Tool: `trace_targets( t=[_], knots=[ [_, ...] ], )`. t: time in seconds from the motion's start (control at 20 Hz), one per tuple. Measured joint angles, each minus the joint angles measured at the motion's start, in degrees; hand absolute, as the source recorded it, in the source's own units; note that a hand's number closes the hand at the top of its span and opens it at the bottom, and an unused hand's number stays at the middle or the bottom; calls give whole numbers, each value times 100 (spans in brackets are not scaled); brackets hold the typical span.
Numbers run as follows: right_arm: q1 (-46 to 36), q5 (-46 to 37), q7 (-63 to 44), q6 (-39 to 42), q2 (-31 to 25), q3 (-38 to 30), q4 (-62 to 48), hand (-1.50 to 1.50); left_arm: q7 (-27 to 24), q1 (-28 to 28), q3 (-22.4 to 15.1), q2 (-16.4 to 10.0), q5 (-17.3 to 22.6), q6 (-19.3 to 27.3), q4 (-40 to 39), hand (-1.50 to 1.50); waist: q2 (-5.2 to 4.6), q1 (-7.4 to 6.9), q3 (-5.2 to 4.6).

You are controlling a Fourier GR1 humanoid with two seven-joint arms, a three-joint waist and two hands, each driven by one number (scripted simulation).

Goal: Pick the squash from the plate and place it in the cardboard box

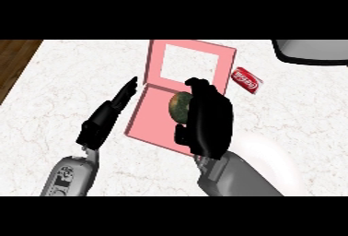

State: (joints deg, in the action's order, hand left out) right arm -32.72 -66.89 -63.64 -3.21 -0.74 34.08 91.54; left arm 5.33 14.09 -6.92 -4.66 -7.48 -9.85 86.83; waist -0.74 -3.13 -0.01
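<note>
**Over the pink box, mid-counter: squash in right-hand grasp**

At the middle of the view, the right hand [209, 122] comes in from 5 o'clock, back of the hand toward the camera. Fingers and thumb curled round the squash [178, 106], grasping it. Squash mottled green-brown, rounded, only its 9 o'clock side showing past the fingers; the rest is hidden by the hand.

Squash sits over the lower panel of the pink box [153, 122]. Whether it rests on the panel or hangs above it: cannot tell. Box is flat and angular, tilted slightly clockwise. Its upper part, toward 12 o'clock, is a pink frame round a pale square opening.

Left hand [105, 120] at 9 o'clock of the squash, holding nothing, fingers straight and together, seen edge-on, pointing toward 1 o'clock. Fingertips just beside the box's left edge; contact unclear.

Red can [247, 79] lies on its side at 2 o'clock of the squash, just beside the box's right edge. Dark-rimmed dish [312, 53] at the far 2 o'clock corner, cut by the frame.

White marbled counter [81, 69] under everything. Strip of brown wood [17, 60] at 10 o'clock.
</note>
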Motion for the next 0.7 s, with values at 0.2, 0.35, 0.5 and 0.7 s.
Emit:
trace_targets(
  t=[0.2, 0.35, 0.5, 0.7],
  knots=[
    [-295, 574, 117, -571, 18, -111, -566, -150, -58, 23, 49, 1, -8, 18, -71, 0, 17, 59, 2],
    [-375, 752, 379, -1316, 27, -325, -728, -150, -132, -73, 68, -22, 10, -7, -68, 0, 23, 77, 4],
    [-357, 765, 589, -2116, 34, -496, -569, -150, -115, -124, 42, -17, -40, 25, -38, 0, 42, 124, 8],
    [-147, 822, 624, -3068, 47, -640, -111, -150, -54, -113, 140, -73, 12, 6, -11, 0, 67, 208, 10]
  ],
)
